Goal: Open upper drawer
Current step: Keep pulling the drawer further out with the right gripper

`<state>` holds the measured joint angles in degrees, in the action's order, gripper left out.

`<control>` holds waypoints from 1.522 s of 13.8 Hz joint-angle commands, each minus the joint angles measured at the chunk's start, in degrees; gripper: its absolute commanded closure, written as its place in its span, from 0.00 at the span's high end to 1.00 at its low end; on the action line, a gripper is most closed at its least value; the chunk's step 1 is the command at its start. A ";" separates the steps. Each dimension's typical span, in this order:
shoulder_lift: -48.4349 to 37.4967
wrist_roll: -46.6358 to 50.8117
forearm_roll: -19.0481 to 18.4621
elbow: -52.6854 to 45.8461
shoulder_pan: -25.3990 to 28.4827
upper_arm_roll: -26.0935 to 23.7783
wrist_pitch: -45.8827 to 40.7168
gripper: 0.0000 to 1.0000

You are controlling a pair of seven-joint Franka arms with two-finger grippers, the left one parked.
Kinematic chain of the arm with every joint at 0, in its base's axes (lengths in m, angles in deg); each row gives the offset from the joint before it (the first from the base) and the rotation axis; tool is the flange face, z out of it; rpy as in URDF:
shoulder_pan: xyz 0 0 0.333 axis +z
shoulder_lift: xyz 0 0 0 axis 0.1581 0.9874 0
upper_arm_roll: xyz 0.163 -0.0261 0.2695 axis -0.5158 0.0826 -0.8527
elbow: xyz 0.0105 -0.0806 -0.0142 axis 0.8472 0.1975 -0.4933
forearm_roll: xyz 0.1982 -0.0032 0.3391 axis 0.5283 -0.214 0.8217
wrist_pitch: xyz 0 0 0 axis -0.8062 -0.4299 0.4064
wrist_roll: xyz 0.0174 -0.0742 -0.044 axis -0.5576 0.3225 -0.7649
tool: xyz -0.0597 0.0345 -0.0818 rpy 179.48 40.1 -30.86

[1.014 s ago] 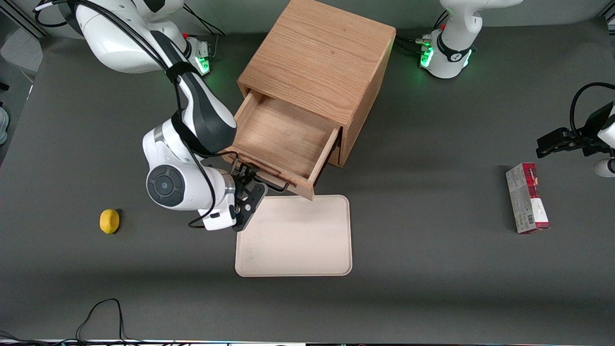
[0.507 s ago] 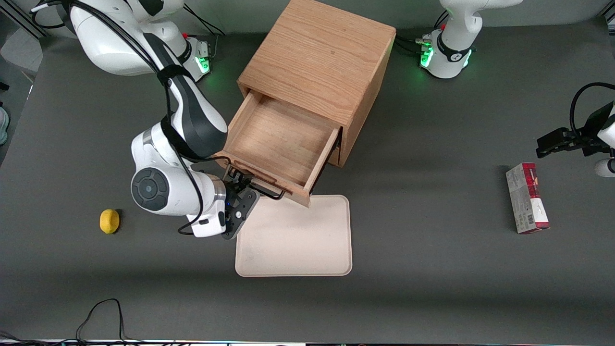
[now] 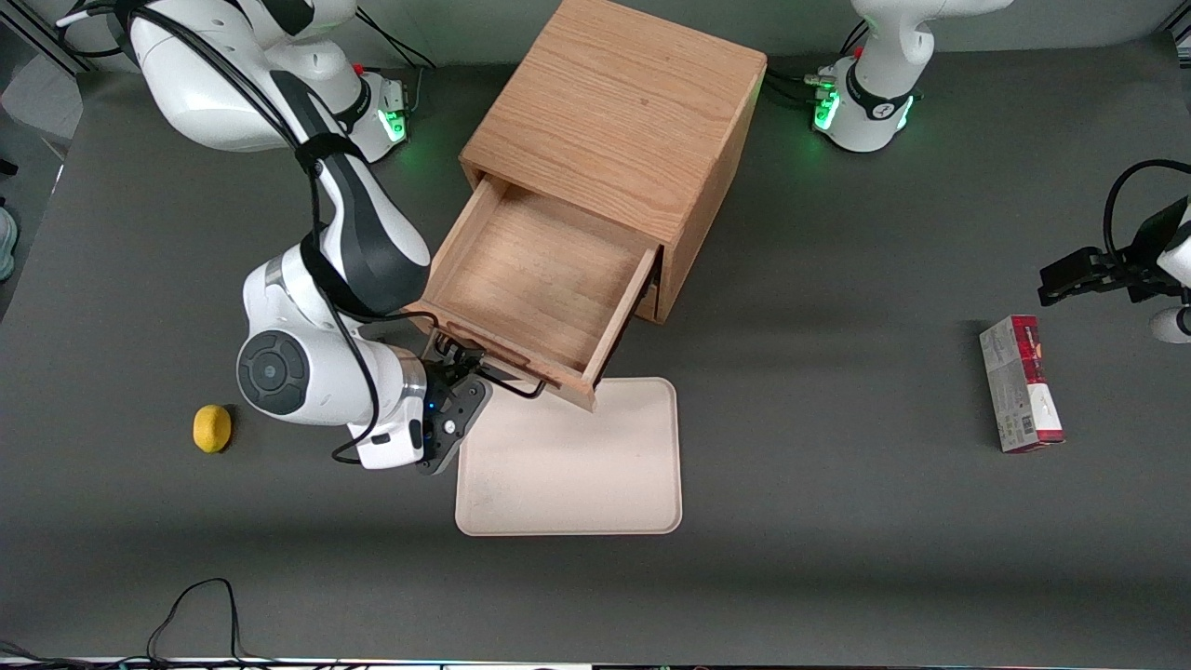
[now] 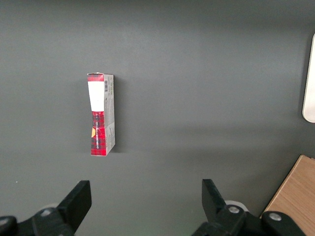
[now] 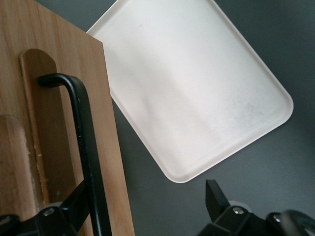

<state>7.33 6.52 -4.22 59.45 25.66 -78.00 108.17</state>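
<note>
Item: upper drawer (image 3: 535, 279) of a light oak cube cabinet (image 3: 619, 112). Location: mid-table, drawn well out of the cabinet front toward the front camera, its empty floor exposed. Its front panel overhangs the farther edge of a cream tray (image 3: 569, 458) that lies flat on the dark table (image 3: 837, 521).

Fitting: thin black wire handle (image 5: 83, 142), set over a shallow routed recess in the front panel.

Gripper (image 3: 458, 365): at the handle, at the drawer's working-arm end. In the right wrist view one finger sits against the handle bar and the other stands well away from it with bare space between, so the fingers read as spread, not clamped on the wire.

Handling, as judged: rigid wooden box, moderate weight, not fragile. The handle is stiff, smooth and narrow, likely slippery; best taken across the bar near its middle so the pull runs straight along the slides and does not rack the drawer.

Progress, as judged: largely done.

Other contents: a yellow lemon-like fruit (image 3: 212, 428) toward the working arm's end; a red and grey carton (image 3: 1021, 383) toward the parked arm's end.
</note>
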 commanded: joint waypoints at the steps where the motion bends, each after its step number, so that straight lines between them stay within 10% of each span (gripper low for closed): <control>1: 2.22 -1.24 0.59 -3.15 -0.75 -0.18 0.39 1.00; 21: 2.23 -0.62 -0.29 -5.53 -1.89 0.96 -0.13 1.00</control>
<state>9.30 6.51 -4.22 56.50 24.04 -77.25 109.24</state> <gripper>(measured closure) 0.000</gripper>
